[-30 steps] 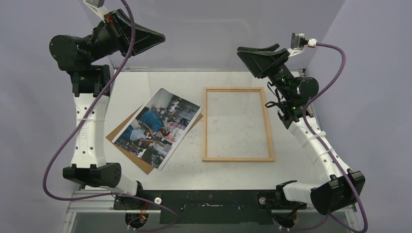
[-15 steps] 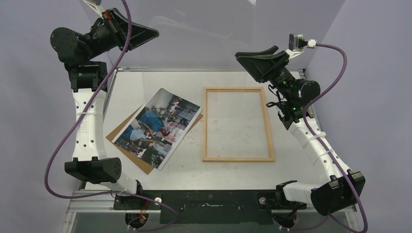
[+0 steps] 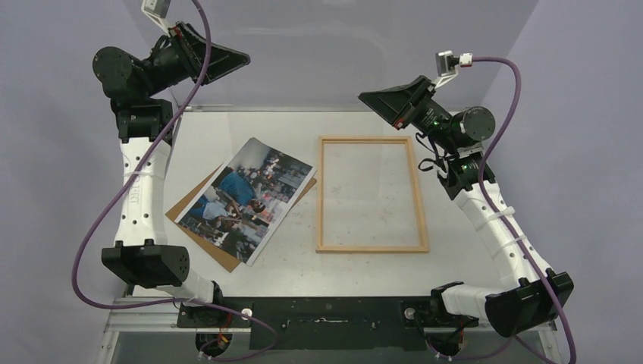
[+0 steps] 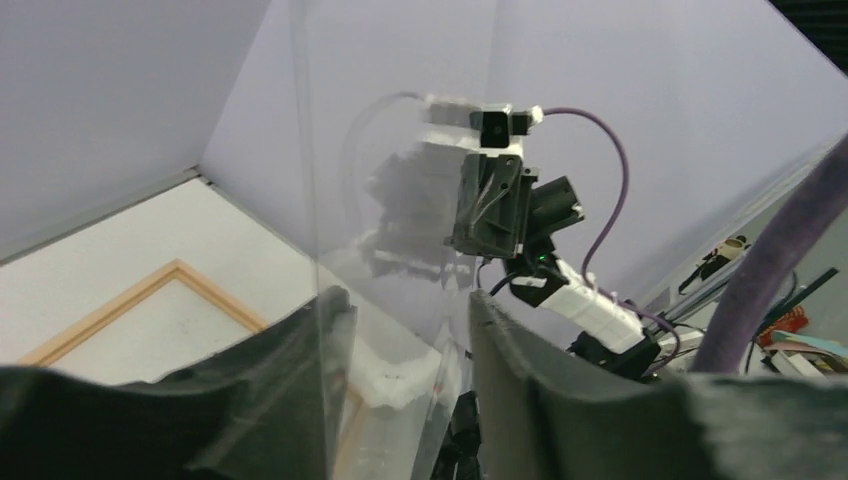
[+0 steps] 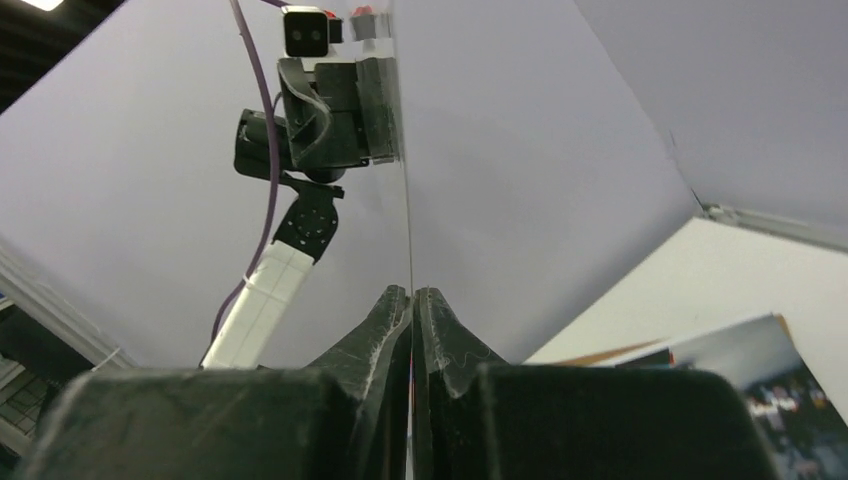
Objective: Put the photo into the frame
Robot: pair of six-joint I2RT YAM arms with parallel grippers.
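Photo [image 3: 246, 199] is lying flat on the surface [image 3: 227, 129], left of the frame [image 3: 371, 248] and on top of a brown backing board [image 3: 217, 254], and that's the bit we care about. Its long axis runs diagonally, near-left to far-right. The frame's long axis runs straight near-to-far, so we reckon the print needs a twist as well as a slide to the right. Both arms are up high at the far end, well above and beyond it. Left fingers [image 4: 300, 360] are spread apart, and a clear pane [image 4: 400, 200] seems to pass through the gap. Right fingers [image 5: 385, 330] are pinched tight on that pane's edge. Photo sits on the left arm's side, so we'd guess that arm is the nearer one for the pickup, once the pane is dealt with.
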